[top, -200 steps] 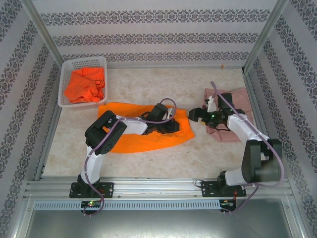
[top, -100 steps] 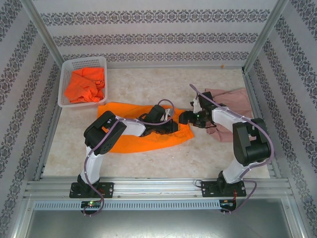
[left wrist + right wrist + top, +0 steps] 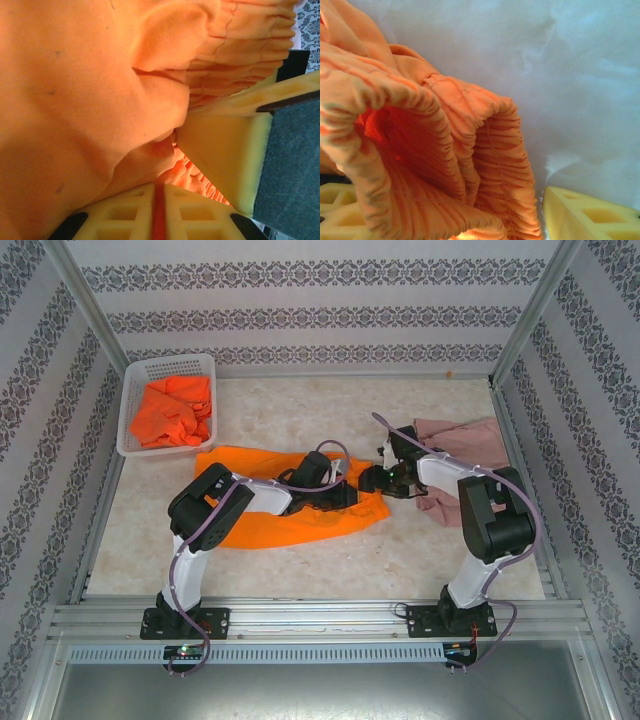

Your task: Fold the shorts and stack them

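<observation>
The task looks barely begun. One pair of orange shorts (image 3: 260,515) lies unfolded mid-desk (image 3: 300,410). The left end effector (image 3: 345,497) is clamped on its waistband (image 3: 485,150), and the right end effector (image 3: 375,480) stands half open around it. The pink shorts (image 3: 465,438) lie at the right. Other orange pairs (image 3: 170,410) wait in the basket (image 3: 128,400).

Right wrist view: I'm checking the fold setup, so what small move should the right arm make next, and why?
Probably close the right gripper on the waistband of the orange shorts: its gathered edge sits between the open fingers, and the left gripper pinches the same cloth.
</observation>
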